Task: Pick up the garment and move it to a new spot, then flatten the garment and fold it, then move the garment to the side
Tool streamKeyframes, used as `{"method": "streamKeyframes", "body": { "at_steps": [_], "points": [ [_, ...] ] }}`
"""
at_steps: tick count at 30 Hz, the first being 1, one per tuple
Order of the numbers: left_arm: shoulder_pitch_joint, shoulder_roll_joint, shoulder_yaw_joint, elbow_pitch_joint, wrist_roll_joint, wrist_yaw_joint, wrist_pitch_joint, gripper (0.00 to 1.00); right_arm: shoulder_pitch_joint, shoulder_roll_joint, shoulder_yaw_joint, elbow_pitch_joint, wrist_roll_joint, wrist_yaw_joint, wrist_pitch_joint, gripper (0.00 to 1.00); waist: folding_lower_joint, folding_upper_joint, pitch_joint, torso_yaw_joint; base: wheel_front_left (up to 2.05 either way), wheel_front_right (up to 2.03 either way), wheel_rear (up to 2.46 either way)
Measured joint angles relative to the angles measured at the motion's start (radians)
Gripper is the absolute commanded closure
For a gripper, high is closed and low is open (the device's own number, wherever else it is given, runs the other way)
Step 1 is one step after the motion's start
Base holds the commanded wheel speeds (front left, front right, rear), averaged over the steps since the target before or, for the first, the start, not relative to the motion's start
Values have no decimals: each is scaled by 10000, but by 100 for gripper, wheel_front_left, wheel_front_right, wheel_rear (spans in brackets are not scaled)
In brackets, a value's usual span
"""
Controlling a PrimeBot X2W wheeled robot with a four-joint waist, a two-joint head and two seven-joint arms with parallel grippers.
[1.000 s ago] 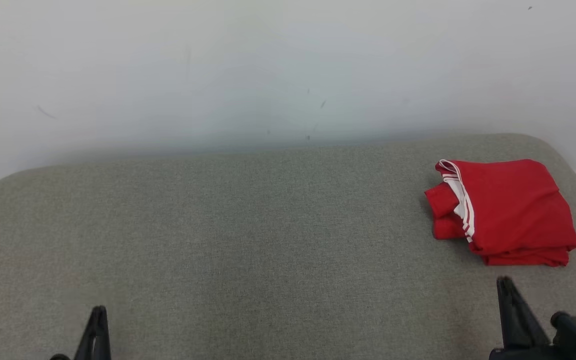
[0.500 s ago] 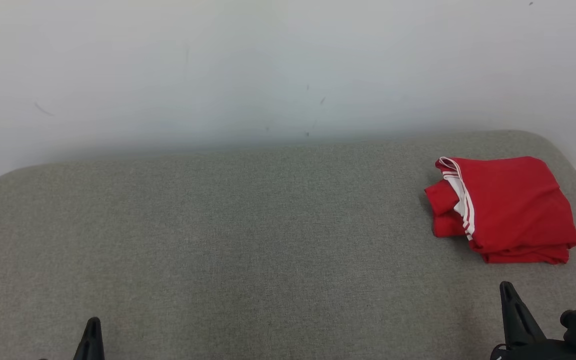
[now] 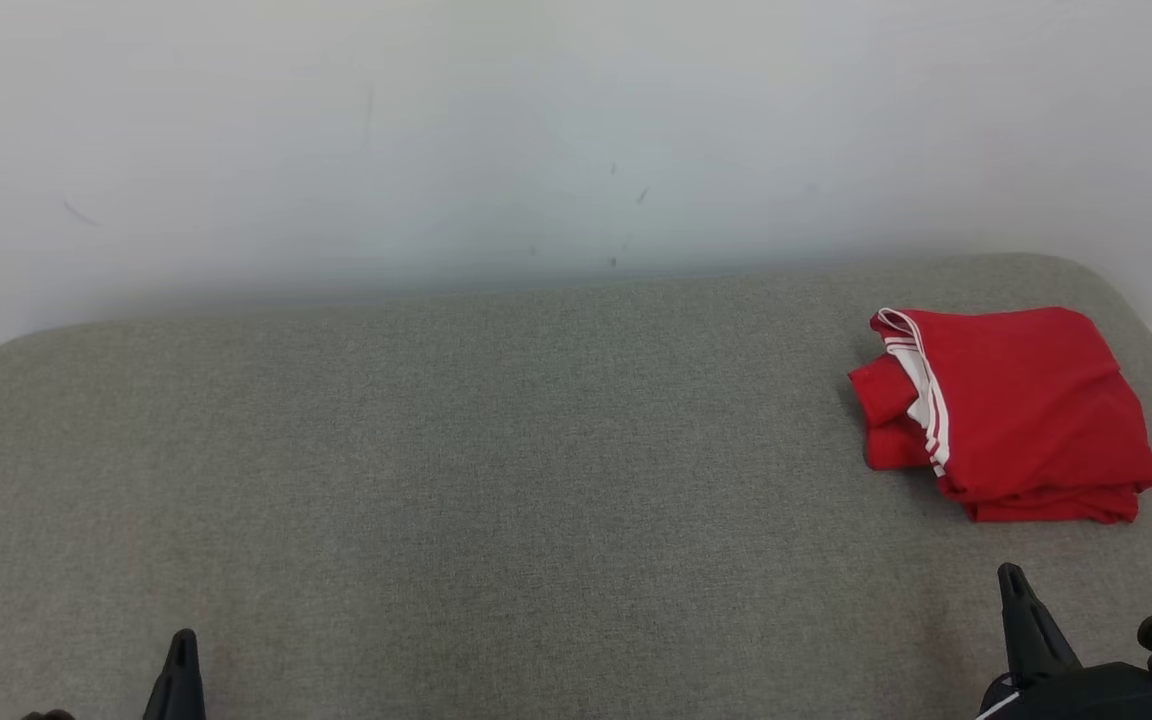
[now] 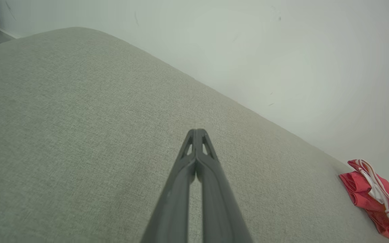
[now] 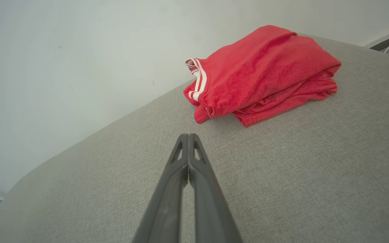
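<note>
- left gripper [image 3: 183,636]: fingers gone from a slight gap to pressed together tip to tip; now lower at the head view's bottom edge, with less of it showing.
- right gripper [image 3: 1009,571]: likewise closed up; tip a little lower in the head view, dark body slid toward the bottom right corner.
- head view: whole picture shifted, so the cushion [image 3: 536,450] and red garment [image 3: 1021,400] sit slightly higher; a camera move.

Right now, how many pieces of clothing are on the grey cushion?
1: a folded red garment lies at the far right of the grey cushion. Another piece could be tucked inside its folds.
</note>
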Motion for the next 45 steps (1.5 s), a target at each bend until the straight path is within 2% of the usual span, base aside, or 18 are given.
{"method": "streamKeyframes", "body": {
  "at_steps": [45],
  "points": [
    [-1029,-581,1037,982,-6240,-1131,1361,100,-1029,894,-1049,869,5344,1131,1398,100,0,0,299,-76,0,0,0]
  ]
}}
